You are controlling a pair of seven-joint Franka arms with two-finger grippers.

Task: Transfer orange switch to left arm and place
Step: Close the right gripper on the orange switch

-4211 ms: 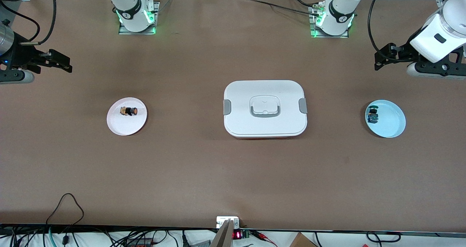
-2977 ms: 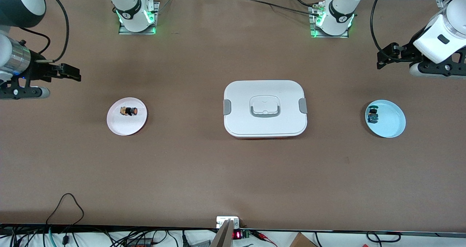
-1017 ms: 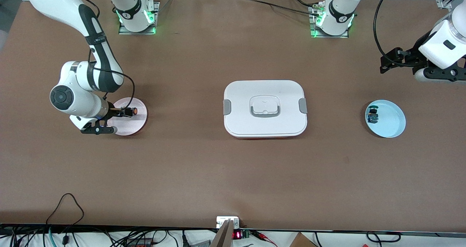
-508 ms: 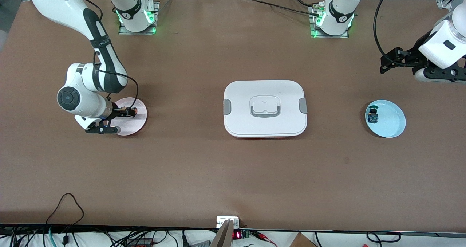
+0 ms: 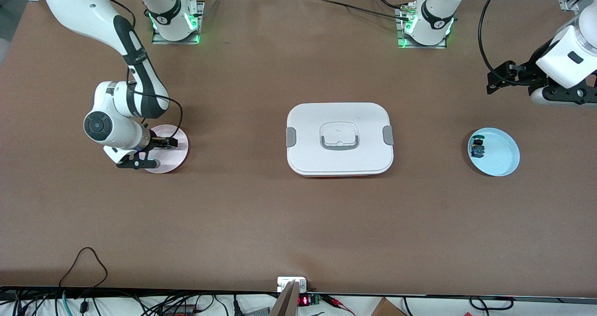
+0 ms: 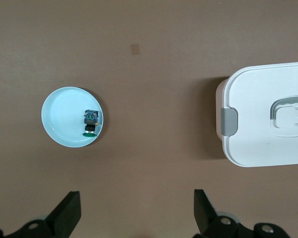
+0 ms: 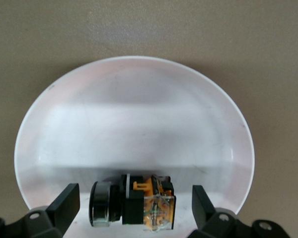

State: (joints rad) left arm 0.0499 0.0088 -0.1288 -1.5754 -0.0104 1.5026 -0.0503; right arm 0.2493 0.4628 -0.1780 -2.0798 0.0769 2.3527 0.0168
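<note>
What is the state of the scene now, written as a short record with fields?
right tool: open, low over the pink plate, one finger at each end of the orange switch
orange switch: lying on its side on the pink plate, not lifted
left tool: open, holding nothing, waits in the air at the left arm's end of the table
box: closed, mid-table between the two plates
blue plate: holds the green switch

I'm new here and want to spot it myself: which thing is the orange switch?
Start at the big white box, then look toward the right arm's end for the pink plate. The orange switch lies on it between the open right pincer; its twin sits on a blue plate.
</note>
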